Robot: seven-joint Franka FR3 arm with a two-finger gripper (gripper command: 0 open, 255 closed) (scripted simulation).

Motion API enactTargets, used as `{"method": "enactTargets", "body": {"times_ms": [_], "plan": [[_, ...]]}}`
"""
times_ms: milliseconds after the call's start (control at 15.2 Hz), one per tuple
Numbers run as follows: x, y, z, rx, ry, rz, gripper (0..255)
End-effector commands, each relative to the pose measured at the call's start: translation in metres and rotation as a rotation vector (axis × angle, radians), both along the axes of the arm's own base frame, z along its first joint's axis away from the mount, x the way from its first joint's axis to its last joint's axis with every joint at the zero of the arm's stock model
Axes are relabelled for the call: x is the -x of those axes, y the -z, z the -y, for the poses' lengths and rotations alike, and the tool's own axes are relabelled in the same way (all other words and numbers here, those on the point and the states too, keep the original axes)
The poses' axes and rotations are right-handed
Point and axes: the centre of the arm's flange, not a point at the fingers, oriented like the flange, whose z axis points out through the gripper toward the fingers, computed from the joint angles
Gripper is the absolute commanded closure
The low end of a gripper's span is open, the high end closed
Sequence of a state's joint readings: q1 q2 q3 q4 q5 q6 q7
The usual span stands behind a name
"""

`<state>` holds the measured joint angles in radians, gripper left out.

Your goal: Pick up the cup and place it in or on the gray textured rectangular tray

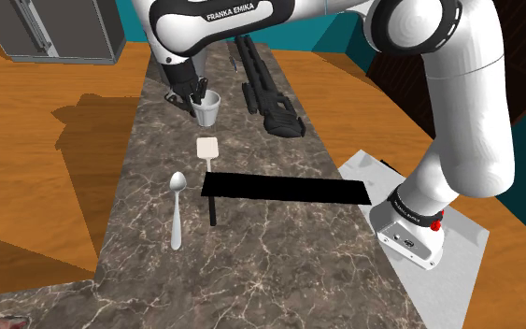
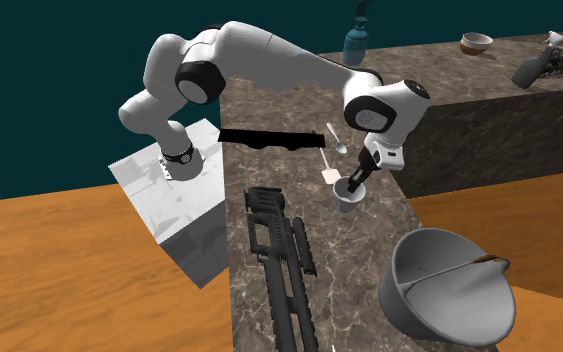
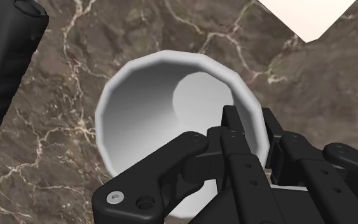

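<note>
A white cup point(image 1: 210, 109) stands upright on the marble counter point(image 1: 251, 252), near the far end in the shoulder view. My black gripper point(image 1: 198, 92) comes down on it and is shut on its rim: one finger point(image 3: 234, 137) is inside the cup point(image 3: 152, 108), the other outside the wall. From the second exterior view, the gripper point(image 2: 355, 182) dips into the cup point(image 2: 346, 198). A flat black rectangle point(image 1: 284, 190) lies mid-counter. A long dark grey ribbed piece point(image 1: 268, 93) lies beside the cup. I cannot tell which is the tray.
A spoon point(image 1: 177, 204) lies beside the end of the black rectangle, and a cream spatula's black handle point(image 1: 208, 154) runs under it. A big grey bucket point(image 2: 449, 290) sits at the counter's end. A bottle point(image 2: 355, 45) and small bowl point(image 2: 476, 43) stand on another counter.
</note>
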<state>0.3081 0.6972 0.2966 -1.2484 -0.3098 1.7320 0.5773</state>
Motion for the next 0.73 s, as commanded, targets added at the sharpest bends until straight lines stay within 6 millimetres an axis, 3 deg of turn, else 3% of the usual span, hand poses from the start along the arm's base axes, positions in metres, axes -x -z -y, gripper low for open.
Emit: {"method": "enactTargets", "body": {"times_ms": [0, 660], "plan": [[0.000, -0.008, 0.000, 0.000, 0.000, 0.000, 255], [0.000, -0.061, 0.000, 0.000, 0.000, 0.000, 255]]}}
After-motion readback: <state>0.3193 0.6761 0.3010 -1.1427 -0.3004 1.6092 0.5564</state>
